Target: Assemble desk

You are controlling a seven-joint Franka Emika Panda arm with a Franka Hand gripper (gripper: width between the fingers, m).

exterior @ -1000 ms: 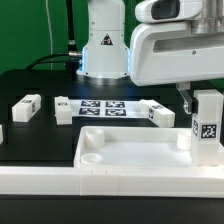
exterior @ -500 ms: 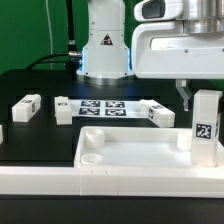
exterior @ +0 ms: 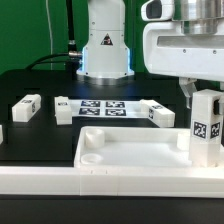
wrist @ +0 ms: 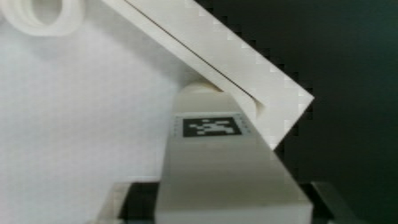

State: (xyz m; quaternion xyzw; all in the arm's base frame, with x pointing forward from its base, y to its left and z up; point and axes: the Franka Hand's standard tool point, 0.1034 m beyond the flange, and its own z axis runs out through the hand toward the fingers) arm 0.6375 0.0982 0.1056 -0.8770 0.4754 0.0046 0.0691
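Observation:
The desk top (exterior: pixel 130 152) is a white tray with a raised rim, lying in front. My gripper (exterior: pixel 205 98) is shut on a white square leg (exterior: pixel 207 128) and holds it upright at the tray's near corner, on the exterior view's right. The leg's foot is hidden behind the rim. In the wrist view the gripper (wrist: pixel 228 205) clamps the leg (wrist: pixel 222 165) between dark fingers (wrist: pixel 144 200). The leg's tag (wrist: pixel 215 126) faces the camera, and its far end meets the tray (wrist: pixel 71 120) by the rim corner (wrist: pixel 240 75). A round socket (wrist: pixel 45 15) shows at another corner.
Three loose legs lie behind the tray: one (exterior: pixel 27 107) on the exterior view's left, one (exterior: pixel 63 108) beside the marker board (exterior: pixel 100 106), and one (exterior: pixel 160 113) to its right. The robot base (exterior: pixel 105 45) stands at the back. A long low white rail (exterior: pixel 60 182) runs along the front.
The gripper has turned about its upright axis with the leg in it, so a second tagged face of the leg now shows. The leg stays at the same corner.

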